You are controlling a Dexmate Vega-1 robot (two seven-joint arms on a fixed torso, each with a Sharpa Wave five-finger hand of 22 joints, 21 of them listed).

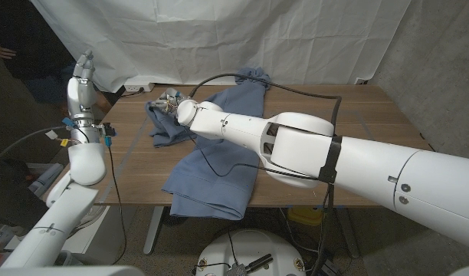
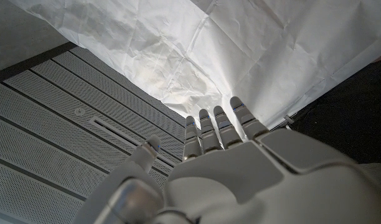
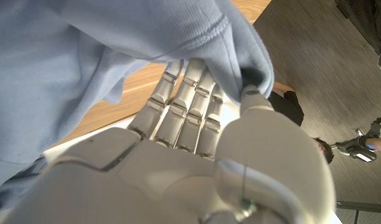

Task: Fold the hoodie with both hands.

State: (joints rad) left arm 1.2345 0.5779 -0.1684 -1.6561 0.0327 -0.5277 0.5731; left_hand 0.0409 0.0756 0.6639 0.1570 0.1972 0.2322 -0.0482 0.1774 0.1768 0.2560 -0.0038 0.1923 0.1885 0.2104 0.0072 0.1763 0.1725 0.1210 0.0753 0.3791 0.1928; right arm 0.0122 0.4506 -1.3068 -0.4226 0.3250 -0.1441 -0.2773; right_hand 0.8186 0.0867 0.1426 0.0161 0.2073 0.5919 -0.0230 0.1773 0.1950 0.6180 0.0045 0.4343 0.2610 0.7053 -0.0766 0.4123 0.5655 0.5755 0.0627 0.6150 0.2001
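From the head view, your right arm reaches across the tabletop (image 1: 372,103) from the lower right, its right hand (image 1: 175,105) at the hoodie (image 1: 219,165) near the table's far left part, where the cloth is bunched up. The blue hoodie lies crumpled across the tabletop's middle, one end draped over the near edge, another part trailing to the far edge. Your left arm stands raised off the table's left side, the left hand (image 1: 83,67) held up in the air, fingers together and pointing up, holding nothing. In the left wrist view, your left hand (image 2: 240,168) shows its palm, the fingers (image 2: 218,127) straight and side by side, the thumb out to one side, released, against a white sheet and a slatted ceiling. In the right wrist view, your right hand (image 3: 190,149) has a ribbed hem of the hoodie (image 3: 84,56) pinched between thumb and fingers (image 3: 187,99), the cloth hanging over the hand.
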